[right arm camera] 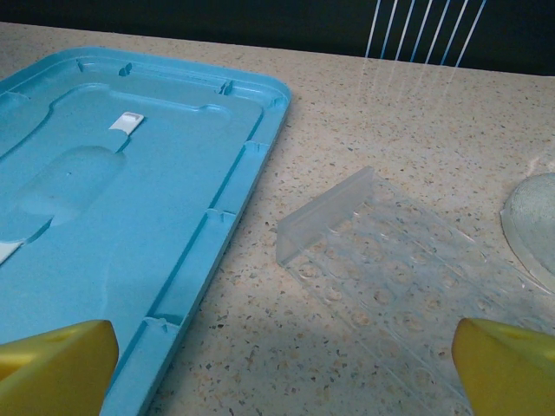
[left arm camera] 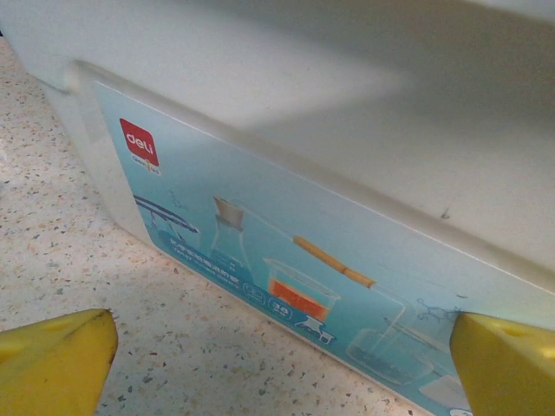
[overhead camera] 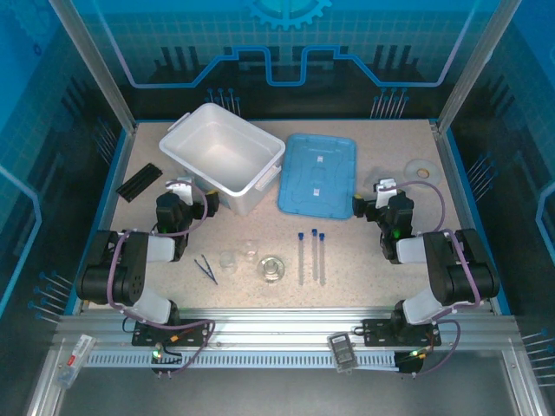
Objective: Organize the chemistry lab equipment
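Left gripper [left arm camera: 277,381] and right gripper [right arm camera: 277,381] are spread wide, nothing held. Beakers [overhead camera: 228,260], dish [overhead camera: 271,269], tweezers [overhead camera: 205,269] and tubes [overhead camera: 314,253] are seen lying between the arms — untouched. The white bin [left arm camera: 347,130] could be shoved by the close left gripper — glass toppled or tubes rolled by a low sweep.

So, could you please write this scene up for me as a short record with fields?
bin: white bin, open, back left of the table
lid: blue lid, flat beside the bin
glassware: beakers and round dish, near centre
tweezers: blue tweezers, left of the beakers
tubes: three blue-capped tubes, right of the dish
pincers: left pincer open, facing the bin's label; right pincer open, facing a clear tray
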### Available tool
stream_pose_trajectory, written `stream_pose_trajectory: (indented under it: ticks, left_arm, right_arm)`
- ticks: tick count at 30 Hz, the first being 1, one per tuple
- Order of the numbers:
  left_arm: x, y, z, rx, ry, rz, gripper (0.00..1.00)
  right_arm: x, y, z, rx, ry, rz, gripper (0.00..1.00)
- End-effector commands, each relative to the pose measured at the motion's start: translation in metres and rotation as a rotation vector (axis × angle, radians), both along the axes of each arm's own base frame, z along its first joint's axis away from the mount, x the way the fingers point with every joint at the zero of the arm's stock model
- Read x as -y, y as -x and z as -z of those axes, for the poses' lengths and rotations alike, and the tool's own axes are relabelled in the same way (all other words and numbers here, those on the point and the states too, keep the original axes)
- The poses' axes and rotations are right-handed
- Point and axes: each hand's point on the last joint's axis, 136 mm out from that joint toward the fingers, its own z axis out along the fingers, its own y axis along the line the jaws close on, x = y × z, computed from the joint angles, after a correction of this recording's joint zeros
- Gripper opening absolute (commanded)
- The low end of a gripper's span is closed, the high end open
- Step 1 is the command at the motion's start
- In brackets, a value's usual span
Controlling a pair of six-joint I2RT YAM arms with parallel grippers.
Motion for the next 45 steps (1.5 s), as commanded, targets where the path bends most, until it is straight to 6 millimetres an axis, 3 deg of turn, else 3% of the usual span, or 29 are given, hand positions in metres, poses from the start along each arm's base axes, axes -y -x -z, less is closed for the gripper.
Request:
stream_pose_trajectory:
  ticks: [1, 4, 10, 15, 21, 24, 28, 35, 40, 45]
  left_arm:
    - [-0.001, 0.000, -0.004, 0.014, -0.017, -0.011, 0.99]
    - [0.005, 0.003, -0.015, 0.031, -0.073, -0.020, 1.00]
    - [-0.018, 0.028, -0.050, 0.047, -0.147, -0.256, 1.00]
    - [-0.018, 0.053, -0.074, 0.073, -0.151, -0.343, 0.99]
    - [-0.027, 0.083, -0.085, 0.035, -0.021, -0.415, 0.99]
    - [-0.028, 0.096, -0.085, -0.013, 0.055, -0.441, 1.00]
    - [-0.008, 0.105, -0.090, -0.039, 0.089, -0.354, 1.00]
    - [0.034, 0.124, -0.117, -0.016, 0.098, -0.149, 0.99]
    - [0.066, 0.127, -0.128, -0.042, 0.118, -0.022, 0.86]
    - [0.107, 0.126, -0.128, -0.075, 0.089, 0.120, 0.72]
  right_arm:
    - [0.004, -0.002, -0.012, 0.058, -0.021, 0.017, 1.00]
    - [0.014, 0.003, -0.020, 0.090, -0.015, 0.085, 1.00]
    - [0.042, 0.017, -0.057, 0.108, -0.013, 0.264, 1.00]
    - [0.054, 0.027, -0.085, 0.090, -0.059, 0.373, 1.00]
    - [0.060, 0.043, -0.087, -0.105, -0.208, 0.571, 1.00]
    - [0.042, 0.046, -0.089, -0.181, -0.224, 0.530, 1.00]
    - [-0.009, 0.049, -0.089, -0.218, -0.209, 0.306, 1.00]
    - [-0.077, 0.067, -0.073, -0.380, -0.126, 0.118, 0.96]
    - [-0.112, 0.080, -0.050, -0.498, -0.072, 0.038, 0.92]
    - [-0.134, 0.096, -0.020, -0.599, -0.018, 0.000, 0.77]
